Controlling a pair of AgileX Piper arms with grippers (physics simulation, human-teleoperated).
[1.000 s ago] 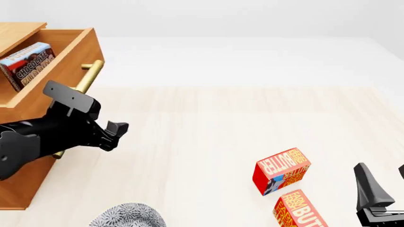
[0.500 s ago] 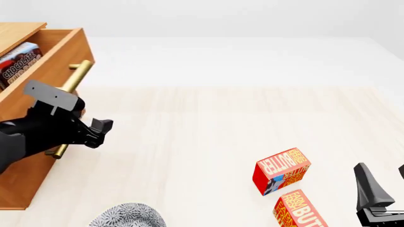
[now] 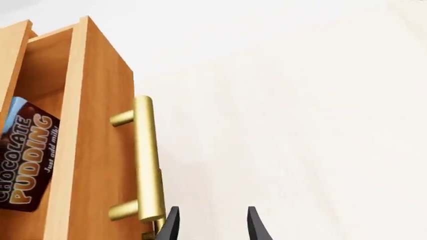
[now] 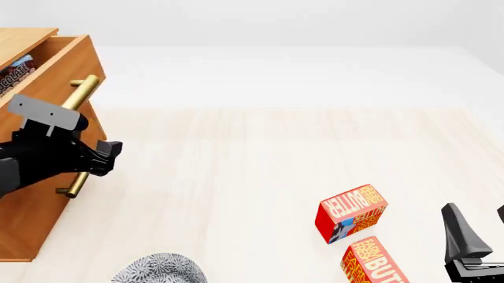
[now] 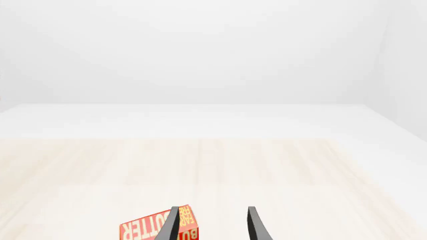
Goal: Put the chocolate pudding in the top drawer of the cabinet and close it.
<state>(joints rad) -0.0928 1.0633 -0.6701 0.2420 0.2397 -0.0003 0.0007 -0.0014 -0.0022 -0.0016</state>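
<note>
The honey-brown cabinet (image 4: 32,224) stands at the far left. Its top drawer (image 4: 55,76) is slightly open, and its brass handle (image 4: 80,89) faces right. The chocolate pudding (image 4: 16,68) lies inside the drawer, mostly hidden; in the left wrist view the pudding (image 3: 27,160) shows behind the drawer front (image 3: 93,150). My left gripper (image 4: 108,152) is open and empty, right against the drawer front just below the handle (image 3: 148,160); its fingers (image 3: 171,226) reach past the handle's end. My right gripper (image 4: 476,236) is open and empty at the near right.
Two red butter boxes (image 4: 352,213) (image 4: 374,262) lie near the right gripper; one shows in the right wrist view (image 5: 143,230). A grey patterned dish (image 4: 157,270) sits at the near edge. The lower drawer's handle (image 4: 75,186) shows under my left arm.
The top drawer has slid left into the cabinet, hiding more of the pudding. My left gripper has moved left with the drawer front. The right arm has not moved.
</note>
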